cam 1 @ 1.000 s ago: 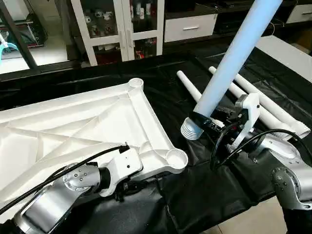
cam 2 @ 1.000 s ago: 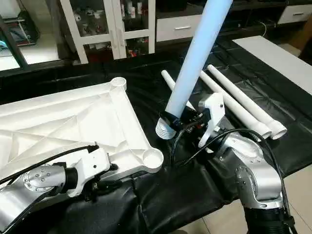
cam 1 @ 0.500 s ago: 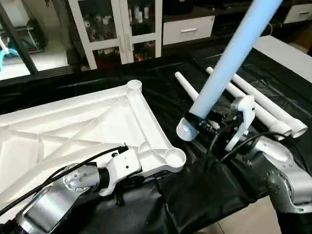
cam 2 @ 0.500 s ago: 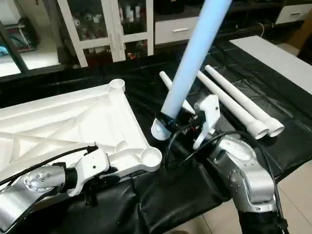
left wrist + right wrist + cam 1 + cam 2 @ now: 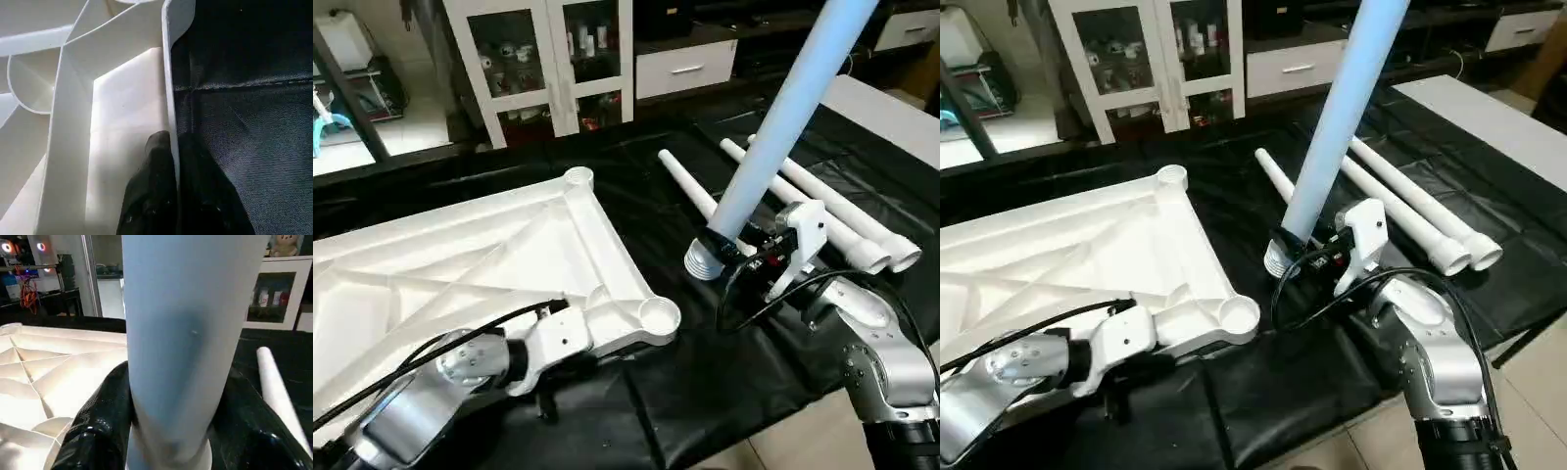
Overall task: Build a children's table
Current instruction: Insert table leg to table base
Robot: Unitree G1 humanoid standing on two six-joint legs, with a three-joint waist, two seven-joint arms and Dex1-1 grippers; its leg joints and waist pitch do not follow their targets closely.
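White plastic everywhere in the head views: table top (image 5: 499,255) lay underside up on the black cloth (image 5: 705,392), ribs showing. Left gripper (image 5: 1121,377) sat at the top's near edge, close to the near corner socket (image 5: 658,315). Right gripper (image 5: 729,247) had the fourth leg (image 5: 773,127) clamped just above its ribbed end, leg raised steep, long axis running up and away to the robot's right. Three spare legs (image 5: 822,211) lay flat on the cloth beyond the right gripper.

Key relation: the held leg's ribbed end (image 5: 703,262) hung just right of the near corner socket, apart from it, not over it yet. Right arm is the one placed to close that gap; I'd judge the leg needs carrying left, then standing more upright before it drops in.

Left wrist view: black fingers (image 5: 156,196) pinched shut on the top's thin edge wall (image 5: 168,88), one either side.

Right wrist view: both fingers (image 5: 102,421) wrapped snug round the leg, ribbed underside (image 5: 44,377) beyond.
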